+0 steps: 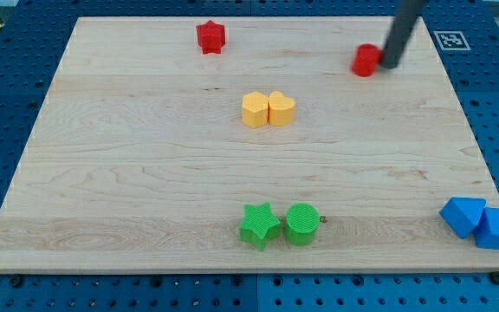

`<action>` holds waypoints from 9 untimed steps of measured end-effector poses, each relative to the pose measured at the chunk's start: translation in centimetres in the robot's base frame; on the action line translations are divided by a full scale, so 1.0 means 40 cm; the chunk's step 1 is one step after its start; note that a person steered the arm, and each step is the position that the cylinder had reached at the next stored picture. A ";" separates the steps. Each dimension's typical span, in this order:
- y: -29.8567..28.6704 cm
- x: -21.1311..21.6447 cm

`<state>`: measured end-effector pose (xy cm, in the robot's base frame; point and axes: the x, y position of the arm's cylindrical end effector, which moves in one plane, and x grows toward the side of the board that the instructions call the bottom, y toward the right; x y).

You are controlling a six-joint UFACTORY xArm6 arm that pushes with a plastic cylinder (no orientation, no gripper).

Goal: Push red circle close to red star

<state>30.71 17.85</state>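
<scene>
The red circle (366, 60), a short upright cylinder, lies near the view's top right. The red star (210, 36) lies flat near the top edge, well apart to its left.

Straight dark rod (402, 35), rounded tip (390, 64)

Red circle (366, 60), red star (210, 37)

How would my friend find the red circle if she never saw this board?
Start at the wooden board and go to its top edge, toward the view's right. The red circle sits there, right against my tip on its right side. The red star is pointy and far off to the left.
</scene>
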 end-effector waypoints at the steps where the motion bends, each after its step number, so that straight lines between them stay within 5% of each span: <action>1: -0.113 -0.028; 3: -0.087 0.043; 6: -0.280 -0.087; 8: -0.265 0.084; 9: -0.401 0.095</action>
<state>34.52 1.80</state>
